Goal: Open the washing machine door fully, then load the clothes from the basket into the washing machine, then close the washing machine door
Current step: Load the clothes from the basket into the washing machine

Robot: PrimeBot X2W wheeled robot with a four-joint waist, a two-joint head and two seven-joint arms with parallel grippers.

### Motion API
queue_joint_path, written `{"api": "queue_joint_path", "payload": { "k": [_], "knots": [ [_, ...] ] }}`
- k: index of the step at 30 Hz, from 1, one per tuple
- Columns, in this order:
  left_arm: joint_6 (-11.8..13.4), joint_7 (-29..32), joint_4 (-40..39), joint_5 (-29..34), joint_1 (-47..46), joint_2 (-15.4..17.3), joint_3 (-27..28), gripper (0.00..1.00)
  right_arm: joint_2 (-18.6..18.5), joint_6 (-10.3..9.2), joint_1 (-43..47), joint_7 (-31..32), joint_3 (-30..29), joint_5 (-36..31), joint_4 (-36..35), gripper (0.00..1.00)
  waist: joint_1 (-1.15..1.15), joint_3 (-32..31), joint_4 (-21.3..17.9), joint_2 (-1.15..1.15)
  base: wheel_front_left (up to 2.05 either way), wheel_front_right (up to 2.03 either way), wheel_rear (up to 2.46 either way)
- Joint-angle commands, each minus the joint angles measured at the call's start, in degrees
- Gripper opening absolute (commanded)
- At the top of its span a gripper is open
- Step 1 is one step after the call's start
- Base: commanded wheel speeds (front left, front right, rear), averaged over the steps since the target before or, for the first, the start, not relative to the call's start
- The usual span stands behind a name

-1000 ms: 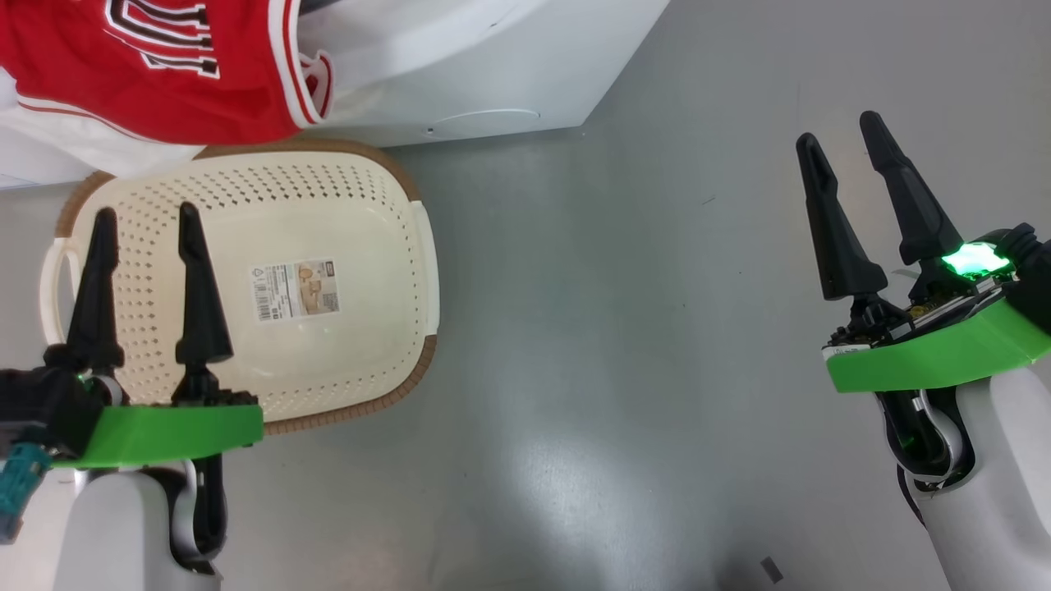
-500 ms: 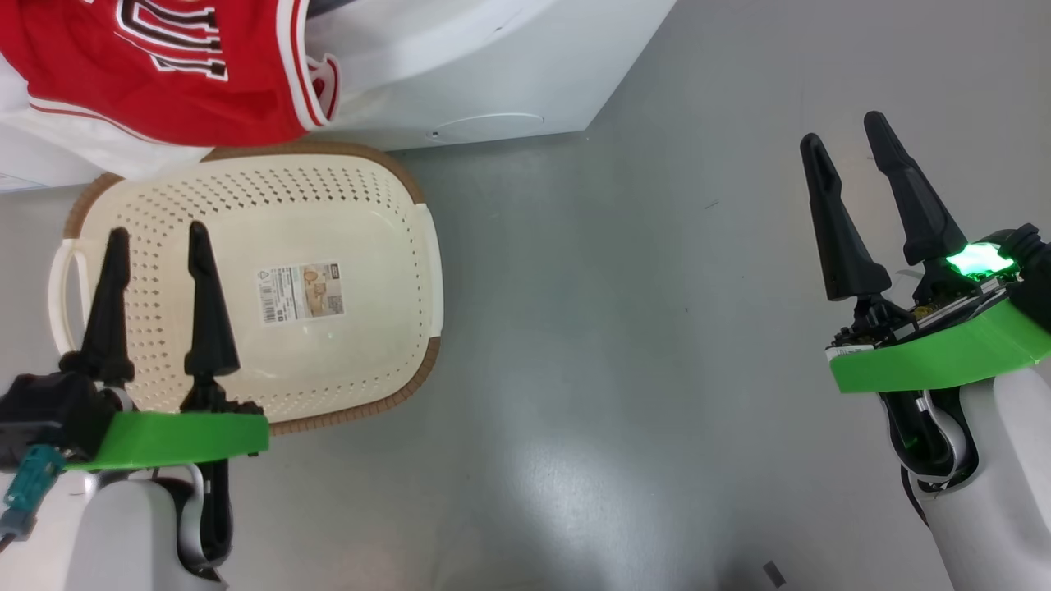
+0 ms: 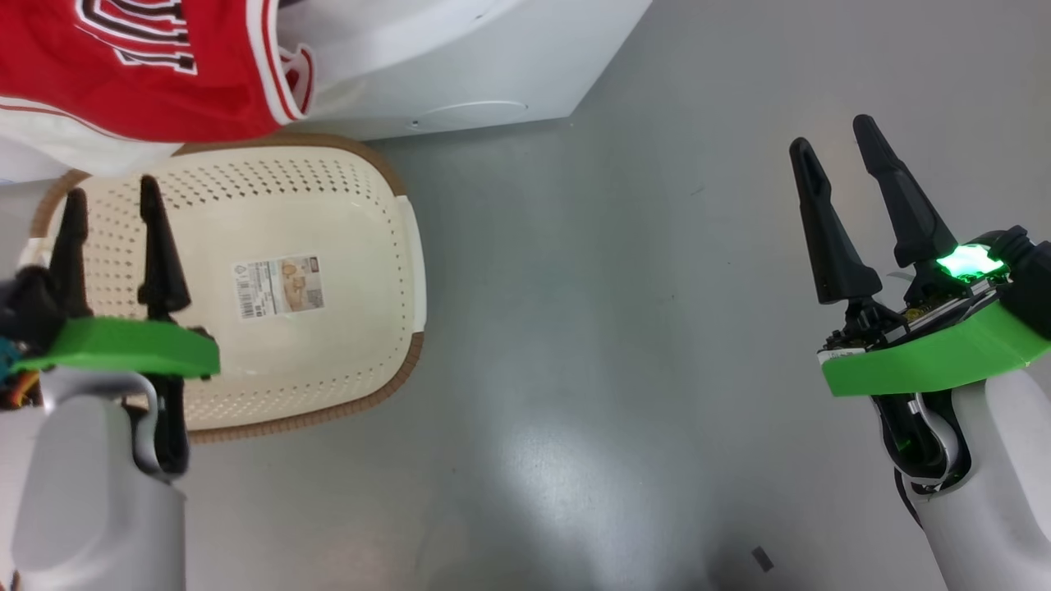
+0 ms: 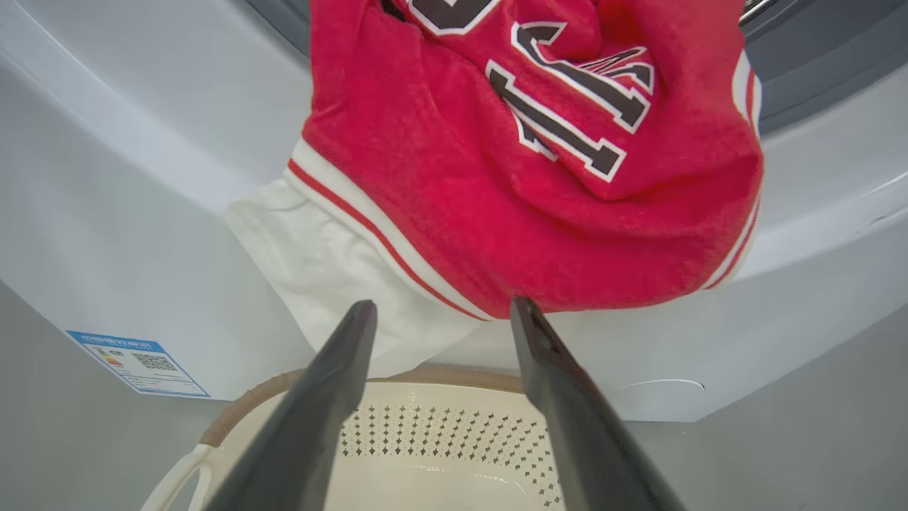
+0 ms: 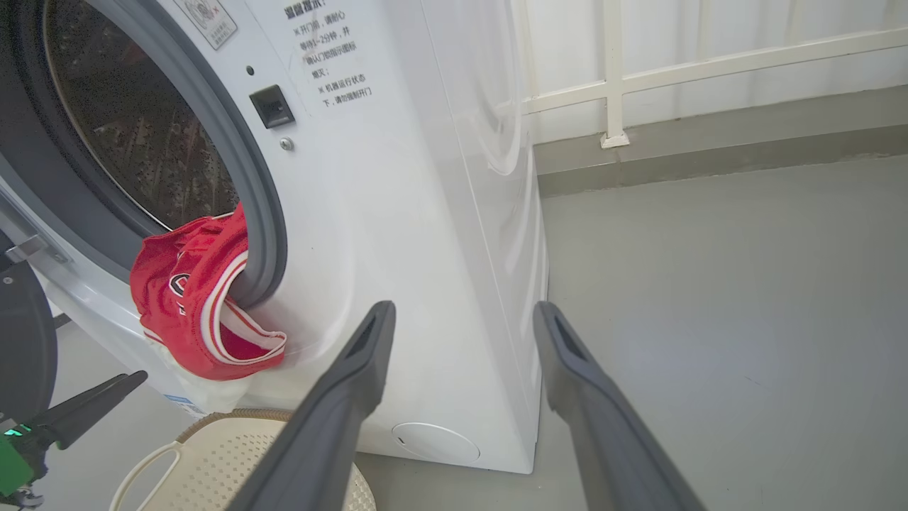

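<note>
Left tool (image 3: 112, 187), fingers apart, has advanced over the cream perforated plastic basket (image 3: 328, 345) toward the red-and-white fabric garment (image 3: 123, 74) overhanging the white washing machine (image 3: 460, 74); pushing it in remains. Right tool (image 3: 832, 133) apart too.

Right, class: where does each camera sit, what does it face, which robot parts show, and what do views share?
Head view: on the head, facing down at floor and basket; left hand and right hand show.
Left wrist view: left wrist, facing clothes hanging from the washing machine; own fingers.
Right wrist view: right wrist, facing the machine's front; own fingers.
All share basket and clothes.
</note>
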Motion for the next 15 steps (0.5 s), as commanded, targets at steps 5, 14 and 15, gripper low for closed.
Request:
{"api": "queue_joint_path", "payload": {
  "k": [5, 14, 15],
  "knots": [
    [-1.46, -0.22, 9.15, -0.70, -7.79, 4.03, 1.27, 1.00, 0.36, 0.09, 1.25, -0.27, 0.72, 0.80, -1.59, 1.00, 0.00, 1.67, -1.78, 0.00, 0.00, 0.00, 0.00],
    [-2.10, -0.22, 18.92, -1.82, -14.62, 6.10, 0.81, 1.00, 0.60, 0.09, 0.96, -0.27, 0.55, 1.03, -1.89, 1.00, 0.00, 2.87, -2.75, 0.00, 0.00, 0.00, 0.00],
    [-2.14, -0.22, 19.62, -1.89, -15.27, 6.25, 0.78, 1.00, 0.59, 0.09, 0.95, -0.27, 0.53, 1.08, -1.96, 1.00, 0.00, 3.00, -2.78, 0.00, 0.00, 0.00, 0.00]
  ]
}}
